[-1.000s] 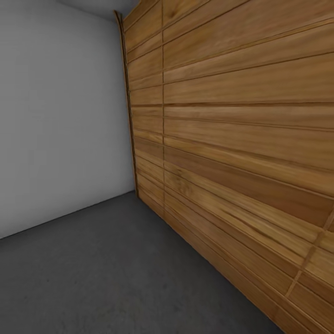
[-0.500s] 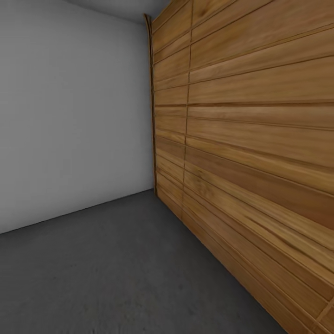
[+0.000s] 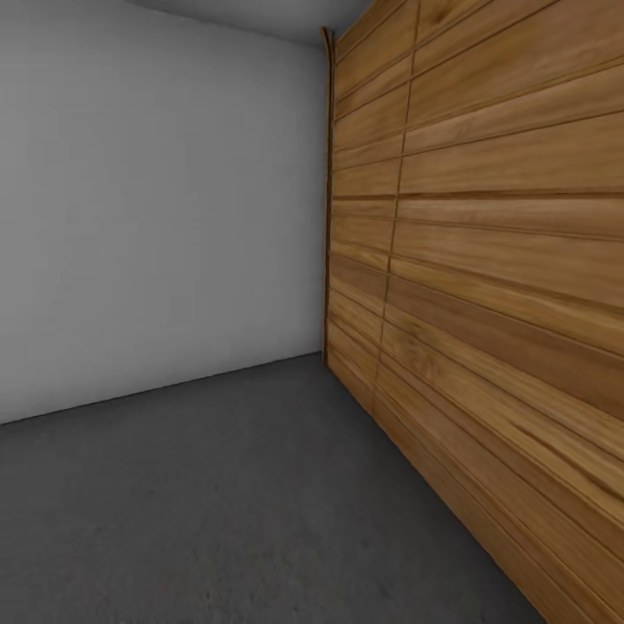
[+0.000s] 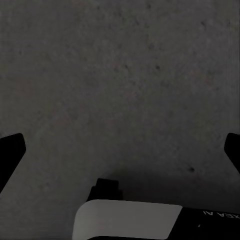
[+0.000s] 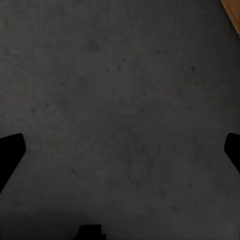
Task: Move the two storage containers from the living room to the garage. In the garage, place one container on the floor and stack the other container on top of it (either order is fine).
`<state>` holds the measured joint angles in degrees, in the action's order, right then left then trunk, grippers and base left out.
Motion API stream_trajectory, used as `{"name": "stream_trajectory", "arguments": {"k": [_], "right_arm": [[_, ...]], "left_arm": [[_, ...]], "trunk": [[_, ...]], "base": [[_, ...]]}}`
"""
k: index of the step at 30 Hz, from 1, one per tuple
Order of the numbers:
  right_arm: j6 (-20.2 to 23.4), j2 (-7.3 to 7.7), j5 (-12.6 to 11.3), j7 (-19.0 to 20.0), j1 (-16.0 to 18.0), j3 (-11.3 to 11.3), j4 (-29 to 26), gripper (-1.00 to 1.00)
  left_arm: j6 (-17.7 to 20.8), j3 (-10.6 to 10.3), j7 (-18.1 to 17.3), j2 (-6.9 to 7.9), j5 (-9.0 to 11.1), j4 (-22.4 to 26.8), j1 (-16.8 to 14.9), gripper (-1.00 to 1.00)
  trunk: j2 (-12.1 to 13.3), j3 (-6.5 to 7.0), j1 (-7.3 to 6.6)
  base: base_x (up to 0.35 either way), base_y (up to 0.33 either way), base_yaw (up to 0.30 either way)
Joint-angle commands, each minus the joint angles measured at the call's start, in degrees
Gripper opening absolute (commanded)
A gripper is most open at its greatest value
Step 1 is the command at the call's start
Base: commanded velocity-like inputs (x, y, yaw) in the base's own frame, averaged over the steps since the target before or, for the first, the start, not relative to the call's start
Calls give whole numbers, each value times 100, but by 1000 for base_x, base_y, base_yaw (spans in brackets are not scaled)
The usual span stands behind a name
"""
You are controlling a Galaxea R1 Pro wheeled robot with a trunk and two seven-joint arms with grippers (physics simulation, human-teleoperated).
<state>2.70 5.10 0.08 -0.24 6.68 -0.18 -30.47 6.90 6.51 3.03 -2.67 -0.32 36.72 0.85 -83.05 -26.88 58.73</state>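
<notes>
Dark grey, speckled concrete floor [image 3: 217, 503]; plain pale grey wall [image 3: 156, 199] at left; horizontal golden-brown wooden-slat door [image 3: 494, 260] at right.

Slat door [image 3: 485, 260] cut off top, right & btm.

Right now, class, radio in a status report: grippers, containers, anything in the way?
Left gripper open, empty. Right gripper open, empty. In garage, facing corner: grey wall, slat door. Bare floor below both.
</notes>
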Motion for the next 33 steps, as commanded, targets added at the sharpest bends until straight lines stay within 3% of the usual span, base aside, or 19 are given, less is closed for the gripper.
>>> {"name": "stream_trajectory", "arguments": {"k": [1, 33], "right_arm": [[28, 0, 1, -2, 0, -2, -11, 100], [28, 0, 1, -2, 0, -4, -11, 100]], "left_arm": [[39, 16, 4, -6, -3, 19, 3, 100], [39, 16, 3, -6, -3, 19, 3, 100]], "trunk": [[-3, -5, 0], [-3, -5, 0]], "base": [[0, 0, 296], [0, 0, 296]]}}
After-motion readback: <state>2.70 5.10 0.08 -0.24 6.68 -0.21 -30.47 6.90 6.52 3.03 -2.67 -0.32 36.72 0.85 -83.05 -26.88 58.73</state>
